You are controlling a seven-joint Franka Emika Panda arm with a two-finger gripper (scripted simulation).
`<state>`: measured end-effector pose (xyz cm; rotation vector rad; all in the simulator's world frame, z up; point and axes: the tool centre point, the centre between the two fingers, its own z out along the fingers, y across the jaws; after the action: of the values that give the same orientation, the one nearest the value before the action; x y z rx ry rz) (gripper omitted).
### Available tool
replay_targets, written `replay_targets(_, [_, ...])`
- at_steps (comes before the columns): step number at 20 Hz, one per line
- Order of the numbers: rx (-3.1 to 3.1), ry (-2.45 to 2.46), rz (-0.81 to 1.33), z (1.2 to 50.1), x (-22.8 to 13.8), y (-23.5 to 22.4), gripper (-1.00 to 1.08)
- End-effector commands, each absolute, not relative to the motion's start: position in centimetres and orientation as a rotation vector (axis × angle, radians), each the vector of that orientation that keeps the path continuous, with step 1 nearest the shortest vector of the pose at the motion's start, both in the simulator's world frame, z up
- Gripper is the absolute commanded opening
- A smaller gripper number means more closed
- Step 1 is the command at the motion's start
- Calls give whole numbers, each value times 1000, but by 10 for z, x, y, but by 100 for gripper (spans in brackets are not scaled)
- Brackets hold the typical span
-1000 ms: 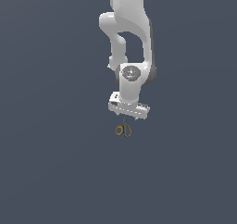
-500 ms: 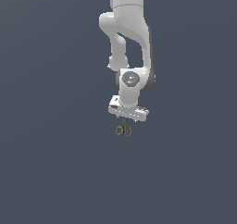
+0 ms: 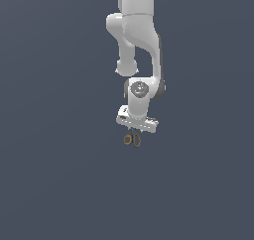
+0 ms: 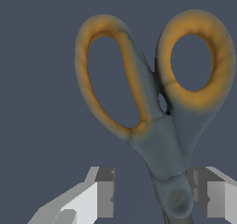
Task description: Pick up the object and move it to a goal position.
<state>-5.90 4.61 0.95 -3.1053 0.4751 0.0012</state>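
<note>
The object, a small pair of scissors (image 3: 132,140) with dark grey handles lined orange, lies on the flat grey floor just below my gripper (image 3: 133,132). In the wrist view its two ring handles (image 4: 152,84) fill the frame. The pivot end sits between my fingers. The gripper (image 4: 150,195) is open and straddles that pivot end: one finger (image 4: 210,195) is close against the scissors, the other finger (image 4: 102,193) stands apart with a gap. The blades are hidden beyond the frame edge.
The white arm (image 3: 139,45) hangs down from above in the exterior view. Around the scissors there is only uniform dark grey floor (image 3: 59,174).
The gripper has come down closer to the scissors over the last second. The scissors have stayed where they were.
</note>
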Motion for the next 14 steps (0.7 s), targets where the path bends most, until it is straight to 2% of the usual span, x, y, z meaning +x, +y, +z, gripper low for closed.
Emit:
replay_targets(1, [-3105, 476, 0, 8, -58, 46, -100])
replay_targets(14, [-3105, 476, 0, 17, -58, 47, -100])
